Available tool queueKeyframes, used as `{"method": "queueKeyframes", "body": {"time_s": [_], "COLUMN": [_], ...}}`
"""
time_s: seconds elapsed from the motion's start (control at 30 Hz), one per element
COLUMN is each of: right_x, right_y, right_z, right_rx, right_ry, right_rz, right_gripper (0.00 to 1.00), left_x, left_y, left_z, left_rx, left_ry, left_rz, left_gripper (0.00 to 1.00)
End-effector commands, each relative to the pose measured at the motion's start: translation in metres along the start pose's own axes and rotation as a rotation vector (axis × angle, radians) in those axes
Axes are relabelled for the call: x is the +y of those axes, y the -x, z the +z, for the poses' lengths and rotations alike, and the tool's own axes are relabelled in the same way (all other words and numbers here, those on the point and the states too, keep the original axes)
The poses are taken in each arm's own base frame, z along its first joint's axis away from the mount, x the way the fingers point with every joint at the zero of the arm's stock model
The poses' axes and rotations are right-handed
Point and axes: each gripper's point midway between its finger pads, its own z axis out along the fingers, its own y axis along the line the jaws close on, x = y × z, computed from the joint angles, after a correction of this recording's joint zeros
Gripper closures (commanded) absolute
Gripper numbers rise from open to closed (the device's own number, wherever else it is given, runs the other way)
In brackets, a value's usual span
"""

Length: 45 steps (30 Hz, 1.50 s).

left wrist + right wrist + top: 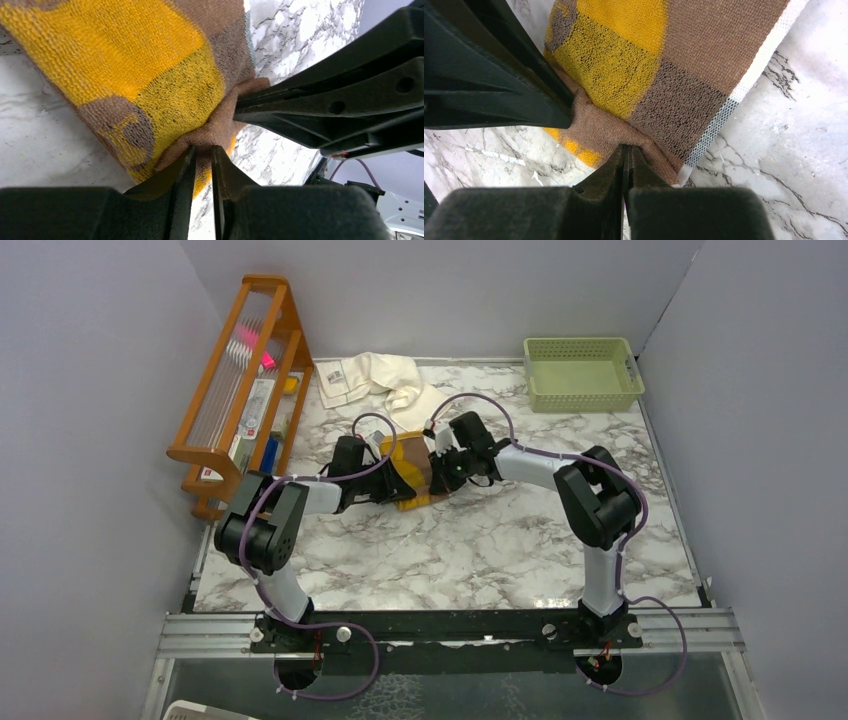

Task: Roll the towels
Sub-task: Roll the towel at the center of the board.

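Brown-and-mustard cloth towel (408, 476), edge pinched by left gripper (203, 149) and right gripper (626, 148), apparently mid-roll; crumpled cream cloth towel (385, 376) awaits.

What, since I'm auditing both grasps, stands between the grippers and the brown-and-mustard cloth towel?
Nothing visible: the left gripper and the right gripper are each shut on a fold of the brown-and-mustard cloth towel.

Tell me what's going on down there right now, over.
Left gripper and right gripper both shut on the brown-yellow towel. Cream towel crumpled at the back. Nothing in the way.
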Motion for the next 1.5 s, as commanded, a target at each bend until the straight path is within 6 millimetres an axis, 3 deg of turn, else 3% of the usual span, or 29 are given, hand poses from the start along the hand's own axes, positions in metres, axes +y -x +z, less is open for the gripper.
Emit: {"method": "queueKeyframes", "body": {"time_s": [0.0, 0.1, 0.23, 0.27, 0.3, 0.33, 0.4, 0.5, 0.57, 0.63, 0.67, 0.77, 0.83, 0.97, 1.07, 1.23, 1.47], "right_x": [-0.005, 0.005, 0.012, 0.011, 0.008, -0.002, -0.025, -0.037, -0.039, -0.024, 0.001, -0.004, -0.007, 0.021, 0.024, 0.028, 0.038], "right_y": [-0.004, 0.049, 0.136, 0.155, 0.170, 0.180, 0.192, 0.218, 0.235, 0.243, 0.242, 0.203, 0.170, 0.094, 0.049, 0.012, 0.000], "right_z": [-0.006, -0.040, -0.110, -0.129, -0.148, -0.160, -0.168, -0.153, -0.157, -0.160, -0.155, -0.135, -0.120, -0.111, -0.103, -0.088, -0.071], "right_rx": [0.045, -0.092, -0.411, -0.515, -0.617, -0.708, -0.845, -0.793, -0.773, -0.791, -0.806, -0.690, -0.611, -0.632, -0.568, -0.485, -0.459], "right_ry": [-0.031, -0.063, -0.209, -0.255, -0.308, -0.373, -0.432, -0.176, -0.170, -0.387, -0.475, -0.682, -0.688, -0.619, -0.604, -0.553, -0.557], "right_rz": [0.003, -0.067, -0.156, -0.164, -0.148, -0.092, 0.033, 0.079, -0.008, -0.249, -0.409, -0.712, -0.864, -1.207, -1.294, -1.365, -1.492], "right_gripper": [0.99, 0.97, 0.82, 0.62, 0.25, 0.03, 0.00, 0.00, 0.00, 0.00, 0.00, 0.02, 0.02, 0.02, 0.02, 0.02, 0.05], "left_x": [0.017, 0.032, 0.040, 0.041, 0.041, 0.041, 0.040, 0.039, 0.037, 0.035, 0.034, 0.034, 0.034, 0.035, 0.037, 0.038, 0.040], "left_y": [-0.014, -0.022, -0.029, -0.029, -0.029, -0.029, -0.028, -0.026, -0.025, -0.023, -0.021, -0.018, -0.018, -0.020, -0.021, -0.021, -0.021], "left_z": [0.006, 0.007, 0.007, 0.007, 0.007, 0.007, 0.007, 0.007, 0.007, 0.005, 0.003, 0.000, -0.001, -0.001, 0.000, 0.003, 0.005], "left_rx": [0.024, 0.032, 0.041, 0.040, 0.039, 0.039, 0.036, 0.034, 0.031, 0.024, 0.017, 0.006, 0.006, 0.019, 0.029, 0.046, 0.069], "left_ry": [0.020, 0.061, 0.085, 0.087, 0.088, 0.088, 0.088, 0.085, 0.083, 0.085, 0.087, 0.103, 0.109, 0.115, 0.118, 0.119, 0.128], "left_rz": [-0.002, -0.004, -0.004, -0.003, -0.001, 0.001, 0.005, 0.009, 0.012, 0.021, 0.029, 0.045, 0.049, 0.052, 0.052, 0.054, 0.057], "left_gripper": [0.80, 0.81, 0.81, 0.81, 0.81, 0.81, 0.81, 0.81, 0.81, 0.81, 0.81, 0.81, 0.80, 0.80, 0.80, 0.80, 0.80]}}
